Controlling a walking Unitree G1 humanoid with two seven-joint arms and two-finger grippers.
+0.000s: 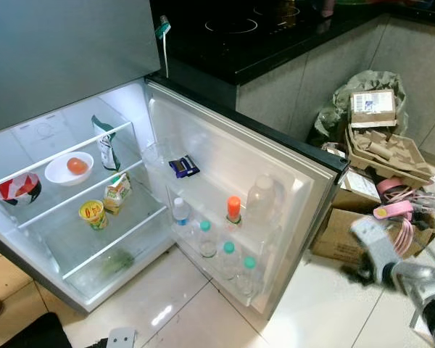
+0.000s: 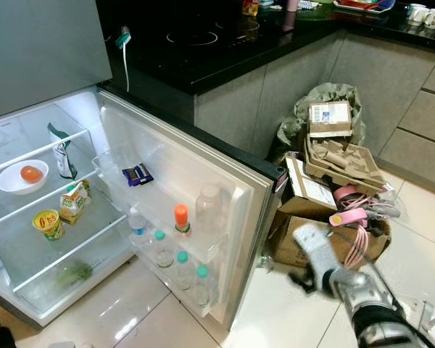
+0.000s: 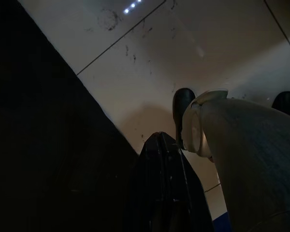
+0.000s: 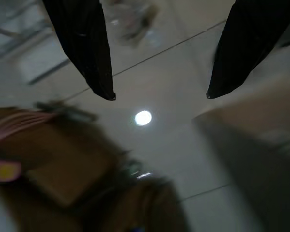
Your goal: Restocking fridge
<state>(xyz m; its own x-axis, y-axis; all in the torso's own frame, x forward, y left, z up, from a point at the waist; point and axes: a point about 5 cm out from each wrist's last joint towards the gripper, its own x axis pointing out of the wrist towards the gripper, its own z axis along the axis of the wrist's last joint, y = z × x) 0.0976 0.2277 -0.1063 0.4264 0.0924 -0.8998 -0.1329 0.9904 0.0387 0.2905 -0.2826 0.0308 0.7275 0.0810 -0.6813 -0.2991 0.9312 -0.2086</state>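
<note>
green-capped bottles (image 1: 228,255): 3 | orange-capped bottle (image 1: 233,209): 1 | bowls (image 1: 69,169): 2 | cardboard boxes (image 2: 326,239): at least 3

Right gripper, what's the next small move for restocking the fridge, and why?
Probably lower the right gripper toward the cardboard box beside the fridge door. Its fingers are open and hold nothing, over bare floor, and the door shelf has room beside the orange-capped bottle.

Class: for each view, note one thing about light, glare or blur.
Eye views: fridge lit from inside, right arm motion-blurred. Left wrist view: mostly in shadow. Right wrist view: boxes blurred, a glare spot on the floor between the open fingers.
</note>
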